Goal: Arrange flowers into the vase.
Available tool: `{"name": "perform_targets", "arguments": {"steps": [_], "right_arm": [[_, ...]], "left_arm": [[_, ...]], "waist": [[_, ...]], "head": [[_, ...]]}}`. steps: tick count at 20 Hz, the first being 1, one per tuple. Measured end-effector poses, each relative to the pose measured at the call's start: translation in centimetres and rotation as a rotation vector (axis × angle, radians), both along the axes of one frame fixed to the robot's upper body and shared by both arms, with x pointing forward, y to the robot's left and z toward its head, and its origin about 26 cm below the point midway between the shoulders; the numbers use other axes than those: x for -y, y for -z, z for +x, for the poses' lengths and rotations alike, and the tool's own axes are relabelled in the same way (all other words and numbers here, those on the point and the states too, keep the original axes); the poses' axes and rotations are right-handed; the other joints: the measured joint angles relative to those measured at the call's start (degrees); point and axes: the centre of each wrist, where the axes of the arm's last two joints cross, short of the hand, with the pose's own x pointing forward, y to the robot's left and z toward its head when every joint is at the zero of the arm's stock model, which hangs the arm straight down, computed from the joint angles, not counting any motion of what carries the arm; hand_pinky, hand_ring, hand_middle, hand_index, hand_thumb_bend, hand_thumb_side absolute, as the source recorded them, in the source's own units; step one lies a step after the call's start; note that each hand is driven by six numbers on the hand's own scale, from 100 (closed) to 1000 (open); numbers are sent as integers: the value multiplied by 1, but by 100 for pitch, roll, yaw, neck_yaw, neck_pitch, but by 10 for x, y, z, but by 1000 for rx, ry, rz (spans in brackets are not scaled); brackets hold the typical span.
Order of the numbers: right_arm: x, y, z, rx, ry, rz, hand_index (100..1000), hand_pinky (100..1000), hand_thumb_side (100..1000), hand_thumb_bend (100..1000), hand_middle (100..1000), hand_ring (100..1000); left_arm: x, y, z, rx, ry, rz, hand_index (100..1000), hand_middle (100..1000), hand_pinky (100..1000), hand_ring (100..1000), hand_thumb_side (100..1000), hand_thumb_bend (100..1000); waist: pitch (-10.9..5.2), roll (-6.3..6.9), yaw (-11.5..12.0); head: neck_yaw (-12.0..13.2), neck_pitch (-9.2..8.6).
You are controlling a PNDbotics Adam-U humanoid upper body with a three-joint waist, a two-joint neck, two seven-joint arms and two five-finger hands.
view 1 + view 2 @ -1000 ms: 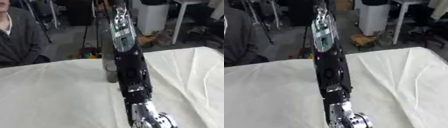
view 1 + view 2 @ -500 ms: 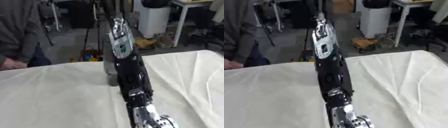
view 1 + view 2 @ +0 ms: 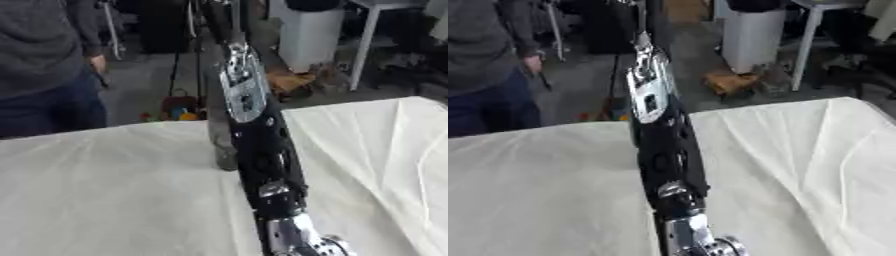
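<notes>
One robot arm, black with a silver panel, rises from the bottom edge up the middle of both views. It looks like the right arm. Its far end reaches the dark background at the top, where I cannot make out the hand. A tall grey vase stands on the white tablecloth just behind the arm. Only its left side shows in the left eye view, and the arm hides it in the right eye view. I see no flowers on the table or in the vase. The left hand shows in neither view.
The cloth lies in folds on the right. The table's far edge runs across the middle. On the floor beyond it are a small red and yellow thing, a white bin and a white table leg.
The whole picture has hardly shifted, so the camera has hardly moved. The arm stays raised across the middle, with the vase still behind it.
</notes>
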Motion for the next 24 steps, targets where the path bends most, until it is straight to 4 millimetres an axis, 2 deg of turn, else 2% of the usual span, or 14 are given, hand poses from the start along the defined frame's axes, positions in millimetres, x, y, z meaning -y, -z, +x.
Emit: {"name": "perform_targets", "arguments": {"steps": [14, 24], "right_arm": [[6, 6, 1, -35, 16, 7, 190, 100, 1000, 100, 100, 100], [8, 7, 2, -60, 15, 1, 243, 100, 1000, 100, 100, 175]], "left_arm": [[0, 0, 0, 1, -2, 6, 692, 441, 623, 531, 727, 735], [1, 0, 0, 2, -2, 12, 692, 440, 623, 531, 728, 735]], "waist": [[27, -8, -42], [27, -7, -67]], "head": [[-25, -28], [-28, -29]]}}
